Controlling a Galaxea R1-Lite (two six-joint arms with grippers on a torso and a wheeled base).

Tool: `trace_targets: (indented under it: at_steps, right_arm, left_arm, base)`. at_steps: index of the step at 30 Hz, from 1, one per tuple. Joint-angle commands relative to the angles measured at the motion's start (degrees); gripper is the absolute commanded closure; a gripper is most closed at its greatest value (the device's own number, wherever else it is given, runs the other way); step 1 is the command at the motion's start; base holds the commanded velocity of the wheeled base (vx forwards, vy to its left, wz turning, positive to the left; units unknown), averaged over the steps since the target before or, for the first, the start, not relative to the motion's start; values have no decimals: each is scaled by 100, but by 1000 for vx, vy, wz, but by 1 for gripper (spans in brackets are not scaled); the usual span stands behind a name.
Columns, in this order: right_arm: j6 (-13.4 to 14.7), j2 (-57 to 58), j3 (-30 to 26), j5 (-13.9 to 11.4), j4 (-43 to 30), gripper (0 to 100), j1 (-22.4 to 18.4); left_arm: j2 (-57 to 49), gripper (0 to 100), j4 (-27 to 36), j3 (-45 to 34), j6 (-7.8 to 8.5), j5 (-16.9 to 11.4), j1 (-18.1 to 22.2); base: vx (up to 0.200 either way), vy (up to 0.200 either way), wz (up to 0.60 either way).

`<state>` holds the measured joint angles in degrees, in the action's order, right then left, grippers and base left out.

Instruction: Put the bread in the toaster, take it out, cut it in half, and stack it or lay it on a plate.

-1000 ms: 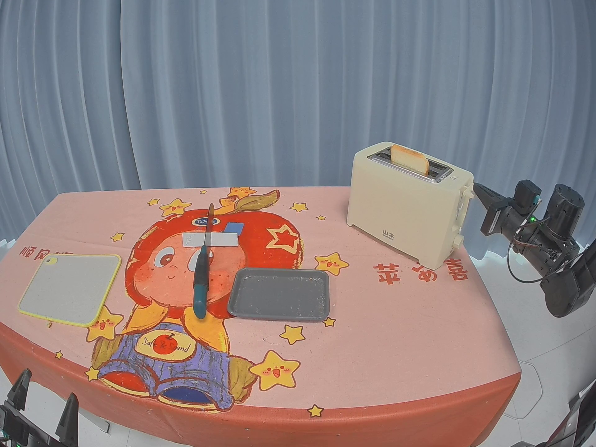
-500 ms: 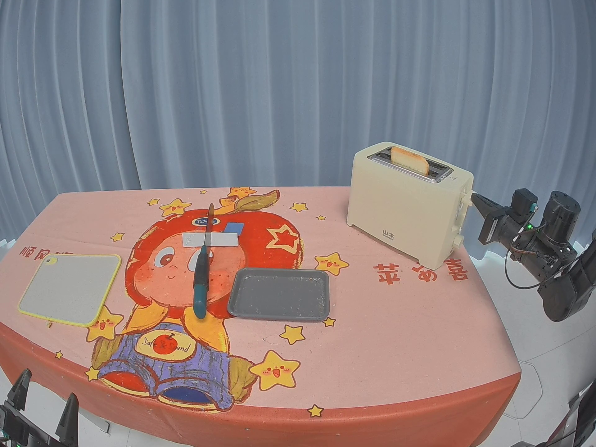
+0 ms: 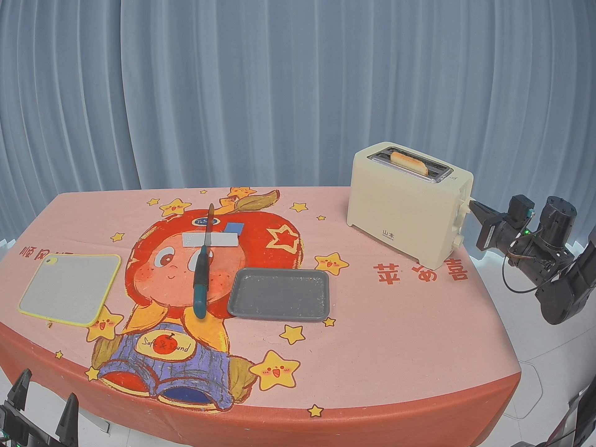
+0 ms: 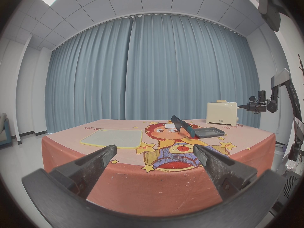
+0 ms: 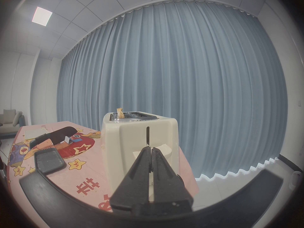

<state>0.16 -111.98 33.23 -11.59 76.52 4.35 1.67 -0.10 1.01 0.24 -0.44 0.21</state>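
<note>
A slice of bread [image 3: 408, 162] sits low in the slot of the cream toaster [image 3: 406, 203] at the table's back right, with only its top edge showing. My right gripper [image 3: 473, 205] is shut, and its tip rests on the toaster's side lever [image 5: 164, 149]. In the right wrist view the closed fingers [image 5: 151, 149] meet at the lever slot, and the bread [image 5: 120, 112] pokes slightly above the toaster [image 5: 126, 143]. My left gripper [image 3: 43, 398] is held open in front of the table's front left edge, a little above the height of its top, empty [image 4: 155, 152].
A grey plate [image 3: 279, 294] lies mid-table with a blue-handled knife [image 3: 202, 268] to its left, resting on a small white strip. A yellow-rimmed cutting board [image 3: 69, 288] lies at the far left. A curtain hangs behind the table.
My right gripper has moved down along the toaster's side, and the bread has sunk deeper into the slot. The left arm has stayed still.
</note>
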Motion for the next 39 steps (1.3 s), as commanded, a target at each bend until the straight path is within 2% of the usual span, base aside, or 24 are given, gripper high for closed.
trace_targets:
  at_steps: [1, 9, 39]
  right_arm:
    - [2, -69, -27, -1, -6, 100, 4]
    - [-104, -263, -36, -1, 3, 100, 4]
    - [-113, -421, -142, -1, 3, 100, 4]
  left_arm:
    - [9, 0, 1, -101, 2, 0, 6]
    - [0, 0, 1, -101, 2, 0, 6]
    - [0, 0, 1, -101, 2, 0, 6]
  base:
    - [0, 0, 0]
    - [0, 0, 0]
    - [0, 0, 0]
